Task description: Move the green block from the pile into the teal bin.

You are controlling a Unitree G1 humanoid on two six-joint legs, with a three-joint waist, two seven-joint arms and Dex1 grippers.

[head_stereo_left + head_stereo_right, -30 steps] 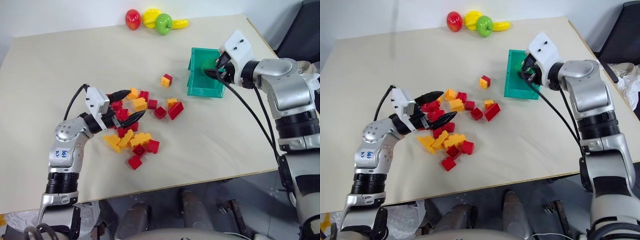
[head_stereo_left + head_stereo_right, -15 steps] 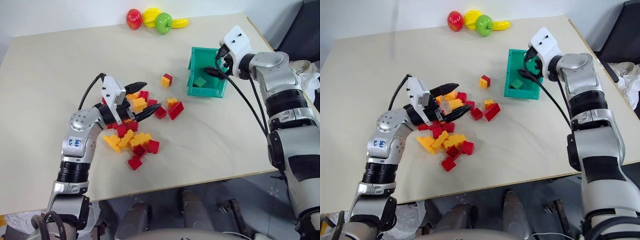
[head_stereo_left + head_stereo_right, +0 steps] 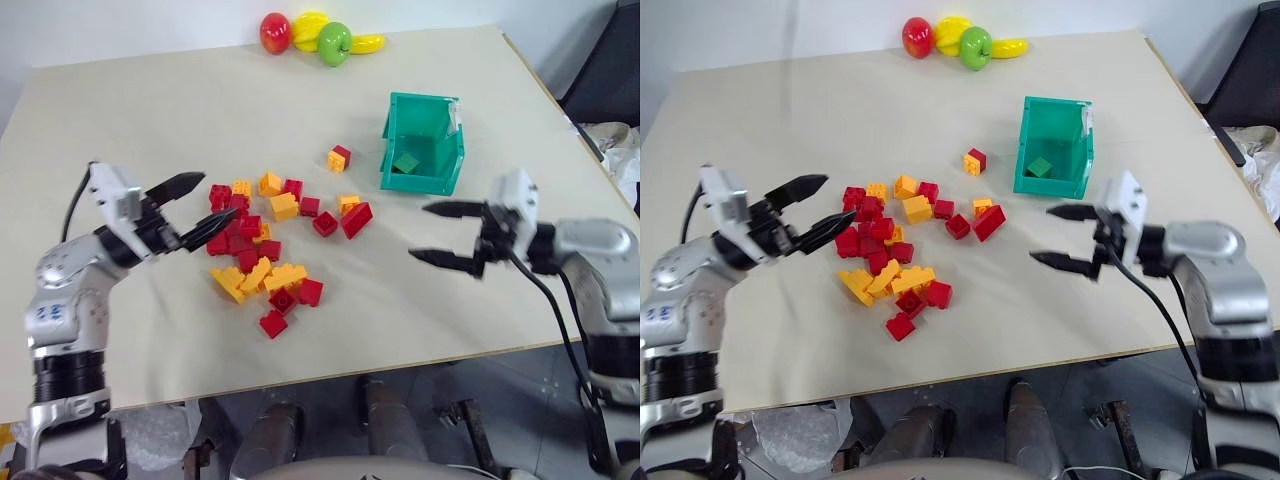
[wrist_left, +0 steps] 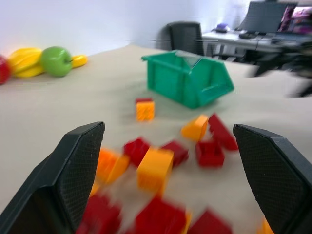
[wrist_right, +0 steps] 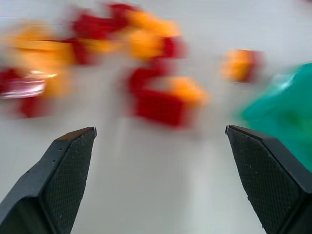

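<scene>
The green block (image 3: 406, 163) lies inside the teal bin (image 3: 436, 183), which stands on the table right of centre. The pile (image 3: 268, 240) of red and yellow bricks spreads over the middle of the table. My left gripper (image 3: 197, 213) hovers open at the pile's left edge, nothing between its fingers. My right gripper (image 3: 438, 233) is open and empty, below the bin and right of the pile, pointing left. In the left wrist view the bin (image 4: 187, 84) stands beyond the bricks.
Toy fruit sits at the table's far edge: a red apple (image 3: 273, 33), a green apple (image 3: 333, 43) and yellow bananas (image 3: 365, 44). A red-and-yellow brick pair (image 3: 338, 158) lies apart, left of the bin. A black chair (image 3: 610, 75) stands beyond the table's right side.
My right gripper let go of the green block, which now lies in the bin, and drew back toward the table's near side. My left gripper pulled away to the left of the pile.
</scene>
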